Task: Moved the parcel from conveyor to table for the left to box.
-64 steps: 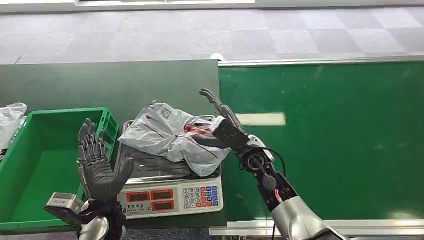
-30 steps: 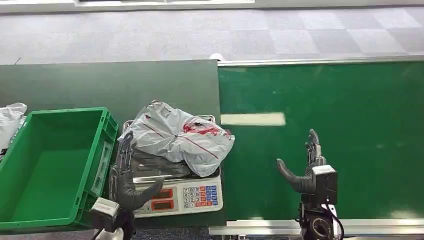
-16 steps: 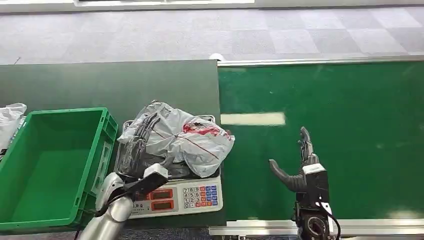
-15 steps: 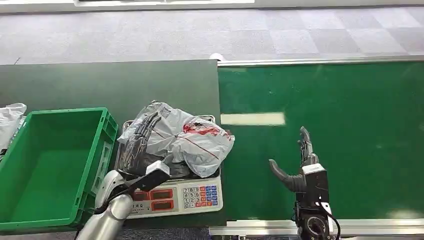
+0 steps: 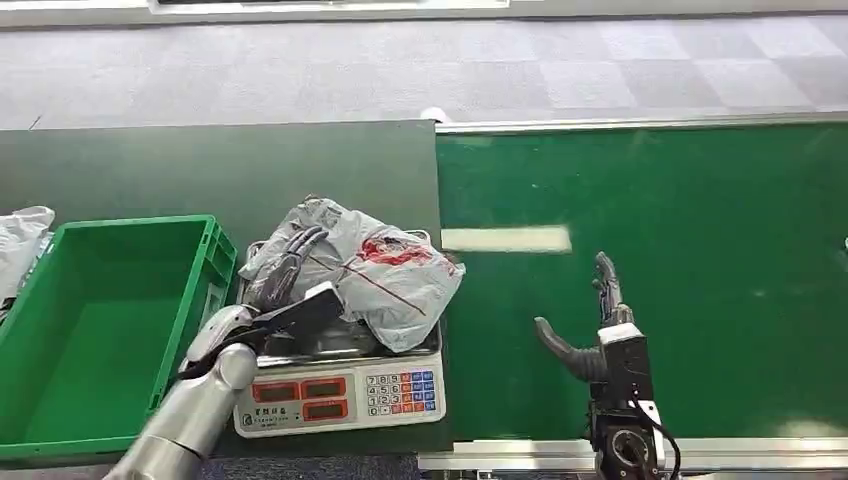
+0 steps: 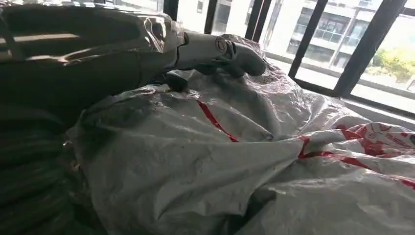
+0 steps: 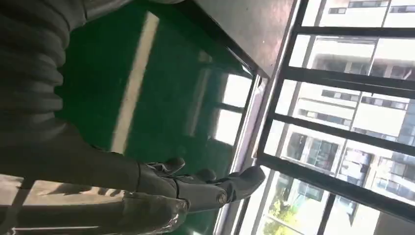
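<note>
The grey parcel bag with red print [image 5: 365, 270] lies crumpled on the weighing scale [image 5: 340, 395], left of centre in the head view, its right side overhanging the pan toward the conveyor belt [image 5: 700, 270]. The left hand [image 5: 285, 290] lies against the bag's left side, fingers stretched up over the plastic and thumb underneath along the pan; whether it grips is not clear. The green crate [image 5: 95, 330] sits just beside the scale at lower left, touching it or nearly so. The right hand [image 5: 590, 335] stands over the belt at lower right with fingers apart, holding nothing, and bare green belt around it. The dark table [image 5: 200, 165] stretches behind the scale.
</note>
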Tool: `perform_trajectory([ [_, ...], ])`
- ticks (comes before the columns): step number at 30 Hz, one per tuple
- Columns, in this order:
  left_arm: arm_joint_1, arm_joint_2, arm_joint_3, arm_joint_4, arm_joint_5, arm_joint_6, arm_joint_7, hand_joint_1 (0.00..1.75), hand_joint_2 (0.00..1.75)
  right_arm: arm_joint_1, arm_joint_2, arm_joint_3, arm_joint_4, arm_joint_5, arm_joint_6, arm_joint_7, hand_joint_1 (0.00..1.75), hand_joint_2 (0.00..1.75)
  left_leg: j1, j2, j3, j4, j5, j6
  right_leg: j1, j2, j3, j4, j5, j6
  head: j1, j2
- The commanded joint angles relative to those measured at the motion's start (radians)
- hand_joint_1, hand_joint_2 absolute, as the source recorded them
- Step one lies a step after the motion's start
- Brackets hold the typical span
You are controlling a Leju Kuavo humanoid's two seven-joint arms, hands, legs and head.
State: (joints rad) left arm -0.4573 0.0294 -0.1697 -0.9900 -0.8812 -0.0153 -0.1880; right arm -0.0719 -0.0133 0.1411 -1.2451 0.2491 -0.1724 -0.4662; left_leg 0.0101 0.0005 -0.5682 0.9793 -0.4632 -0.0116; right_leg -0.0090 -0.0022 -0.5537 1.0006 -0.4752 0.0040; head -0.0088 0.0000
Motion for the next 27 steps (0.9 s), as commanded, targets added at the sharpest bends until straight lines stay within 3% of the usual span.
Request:
perform_trajectory([
  [1, -0.045, 0.007, -0.062, 0.148, -0.025, 0.131, -0.032, 0.00, 1.75, 0.006, -0.018, -0.026, 0.003, -0.012, -0.019, 0.014, 0.00, 1.75, 0.000, -0.001, 0.002, -0.001, 0.000, 0.000, 0.000, 0.000, 0.002, 0.000, 0.000, 0.000, 0.000, 0.000],
  [2, -0.046, 0.004, -0.066, 0.147, -0.026, 0.132, -0.031, 0.00, 1.75, 0.010, -0.019, -0.027, -0.002, -0.012, -0.019, 0.014, 0.00, 1.75, 0.000, -0.001, 0.002, -0.001, 0.001, 0.000, 0.000, -0.001, 0.002, -0.001, 0.001, 0.000, 0.000, 0.000],
  [3, -0.042, 0.003, -0.076, 0.131, -0.037, 0.160, -0.026, 1.31, 1.75, 0.017, -0.020, -0.029, -0.012, -0.013, -0.019, 0.015, 0.00, 1.75, 0.000, -0.002, 0.003, -0.001, 0.001, 0.001, 0.000, -0.002, 0.003, -0.001, 0.000, 0.000, 0.000, 0.000],
  [4, -0.039, 0.001, -0.084, 0.122, -0.051, 0.200, -0.023, 1.57, 1.75, 0.020, -0.020, -0.030, -0.016, -0.015, -0.021, 0.016, 0.00, 1.75, 0.000, -0.002, 0.002, -0.001, 0.002, 0.001, 0.000, -0.002, 0.002, -0.001, 0.001, 0.000, 0.000, 0.000],
  [7, -0.027, -0.001, -0.104, 0.082, -0.060, 0.284, -0.058, 1.69, 1.75, 0.015, -0.027, -0.026, -0.009, -0.023, -0.026, 0.013, 0.00, 1.75, 0.000, -0.001, 0.001, -0.001, 0.002, 0.001, 0.000, -0.001, 0.002, -0.001, 0.001, 0.000, 0.000, 0.000],
  [12, -0.004, -0.004, -0.103, 0.042, -0.075, 0.388, -0.091, 1.75, 1.75, 0.010, -0.030, -0.022, -0.006, -0.028, -0.032, 0.006, 0.00, 1.75, 0.000, 0.000, 0.001, 0.000, 0.001, 0.001, 0.000, 0.000, 0.000, -0.001, 0.000, 0.000, 0.000, 0.000],
  [13, 0.003, -0.008, -0.100, 0.038, -0.075, 0.422, -0.101, 1.73, 0.00, 0.008, -0.031, -0.020, -0.005, -0.030, -0.032, 0.005, 0.00, 1.75, 0.000, 0.000, 0.000, -0.001, 0.001, 0.001, 0.000, 0.000, 0.000, -0.002, 0.001, 0.000, 0.000, 0.000],
  [24, 0.053, 0.007, -0.102, -0.011, -0.046, 0.634, -0.195, 1.75, 0.00, -0.038, -0.040, 0.018, 0.054, -0.058, -0.039, -0.017, 0.00, 1.75, 0.000, 0.002, -0.002, 0.000, 0.001, 0.000, 0.000, 0.001, -0.003, -0.001, 0.001, 0.000, 0.000, 0.000],
  [25, 0.052, 0.008, -0.105, -0.017, -0.055, 0.706, -0.227, 1.75, 0.00, -0.042, -0.042, 0.023, 0.060, -0.061, -0.041, -0.020, 0.00, 1.75, 0.000, 0.002, -0.002, 0.000, 0.001, 0.000, 0.000, 0.002, -0.003, -0.001, 0.001, 0.000, 0.000, 0.000],
  [27, 0.064, -0.011, -0.055, -0.060, -0.058, 0.713, -0.258, 1.75, 0.00, -0.043, -0.040, 0.022, 0.060, -0.063, -0.046, -0.020, 0.00, 1.75, 0.000, 0.001, -0.002, 0.000, 0.001, 0.000, 0.000, 0.001, -0.003, -0.001, 0.001, 0.000, 0.000, 0.000],
])
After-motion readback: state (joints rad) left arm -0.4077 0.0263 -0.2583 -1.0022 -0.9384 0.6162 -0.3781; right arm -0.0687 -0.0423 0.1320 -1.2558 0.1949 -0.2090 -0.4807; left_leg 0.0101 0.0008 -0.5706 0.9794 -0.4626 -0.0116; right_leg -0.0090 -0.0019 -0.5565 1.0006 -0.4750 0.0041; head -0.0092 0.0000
